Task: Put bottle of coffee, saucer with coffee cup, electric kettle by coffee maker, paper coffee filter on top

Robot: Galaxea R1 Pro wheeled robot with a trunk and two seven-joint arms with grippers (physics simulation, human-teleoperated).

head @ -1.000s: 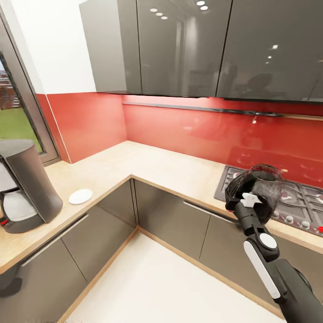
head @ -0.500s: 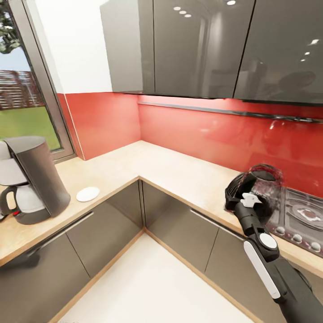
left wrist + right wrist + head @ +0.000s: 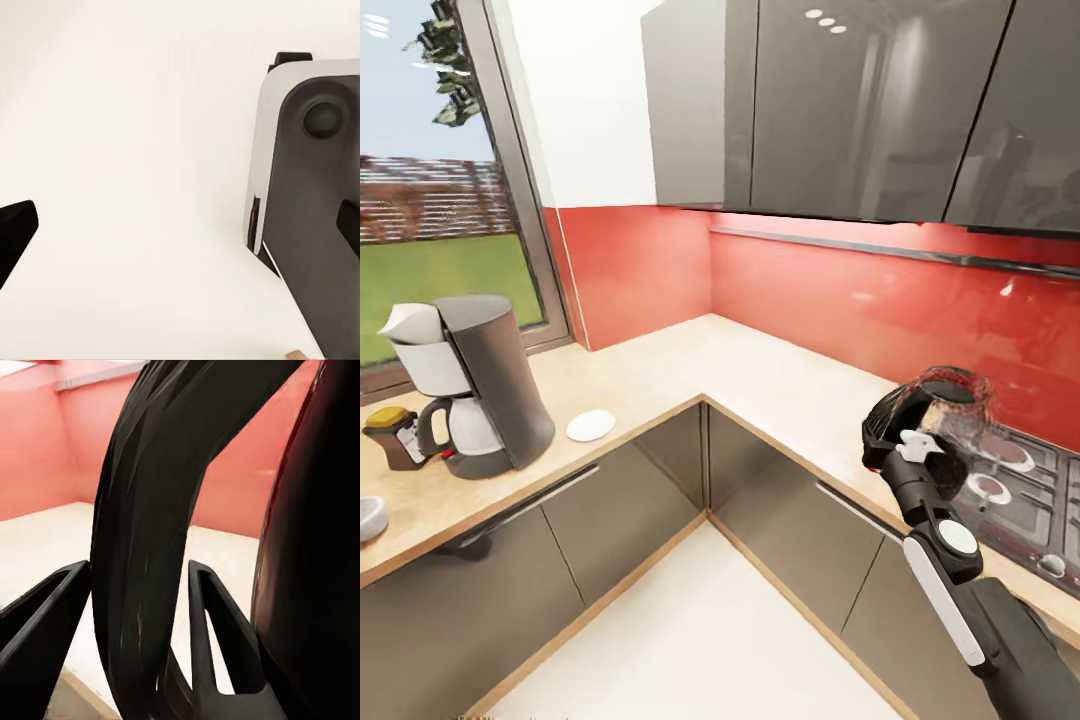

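The view has swung left since a moment ago, bringing the small brown bottle of coffee (image 3: 393, 436) into sight just left of the tall grey-backed coffee maker (image 3: 475, 385); the round white saucer (image 3: 591, 425) lies near its right. Far right of it, the right gripper (image 3: 908, 432) stays clamped on the glass electric kettle's (image 3: 950, 420) black handle, likely inbound.

I am noting a gas hob (image 3: 1028, 470) adjoining a red backsplash (image 3: 840, 290), glossy grey wall cabinets (image 3: 860, 100) hanging above, and a window (image 3: 430, 230) showing lawn.
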